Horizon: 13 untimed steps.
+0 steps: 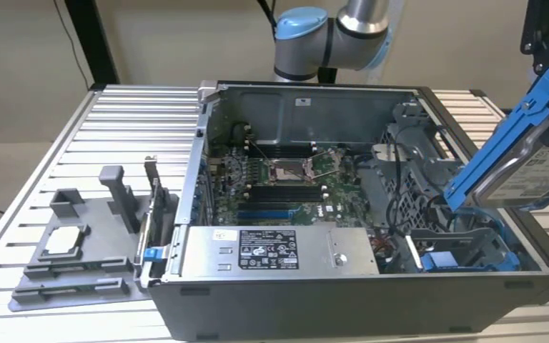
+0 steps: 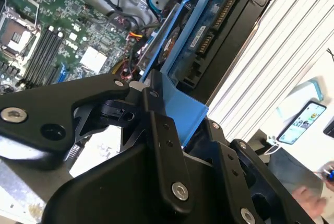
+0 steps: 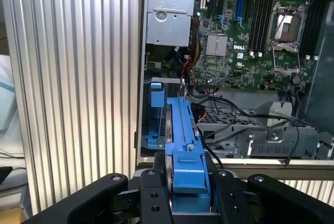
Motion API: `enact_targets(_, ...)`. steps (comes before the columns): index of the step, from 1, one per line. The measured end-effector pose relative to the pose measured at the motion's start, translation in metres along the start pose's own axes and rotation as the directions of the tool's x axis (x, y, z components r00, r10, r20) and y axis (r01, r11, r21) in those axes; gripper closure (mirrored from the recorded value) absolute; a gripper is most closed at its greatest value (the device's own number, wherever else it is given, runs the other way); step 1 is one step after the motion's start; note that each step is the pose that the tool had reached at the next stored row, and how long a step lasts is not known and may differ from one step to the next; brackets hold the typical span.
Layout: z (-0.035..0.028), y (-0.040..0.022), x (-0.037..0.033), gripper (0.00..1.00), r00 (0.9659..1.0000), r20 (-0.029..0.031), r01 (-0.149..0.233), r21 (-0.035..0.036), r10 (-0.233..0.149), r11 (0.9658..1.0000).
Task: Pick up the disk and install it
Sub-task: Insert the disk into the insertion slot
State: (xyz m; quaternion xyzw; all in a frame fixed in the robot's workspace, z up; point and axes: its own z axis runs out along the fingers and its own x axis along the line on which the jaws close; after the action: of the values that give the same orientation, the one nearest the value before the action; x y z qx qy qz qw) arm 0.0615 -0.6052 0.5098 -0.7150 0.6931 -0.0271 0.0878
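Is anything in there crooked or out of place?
Only the disk: it hangs tilted above the open computer case, at the exterior view's right, clamped in the gripper rather than seated in a bay. Nothing looks spilled or broken.

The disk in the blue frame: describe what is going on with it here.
The gripper is shut on the disk, clamping its blue carrier frame. The disk hangs tilted above the open computer case, near the blue drive bay. It is not yet installed.
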Motion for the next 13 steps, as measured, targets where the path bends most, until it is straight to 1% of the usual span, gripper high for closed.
enact_targets(9,0.0006,0.0001,0.0,1.0,1.0,0.0007,0.0,0.0004,0.0,1.0)
enact_targets(13,0.0063,0.001,0.0004,1.0,1.0,0.0,-0.001,0.0085,0.001,1.0)
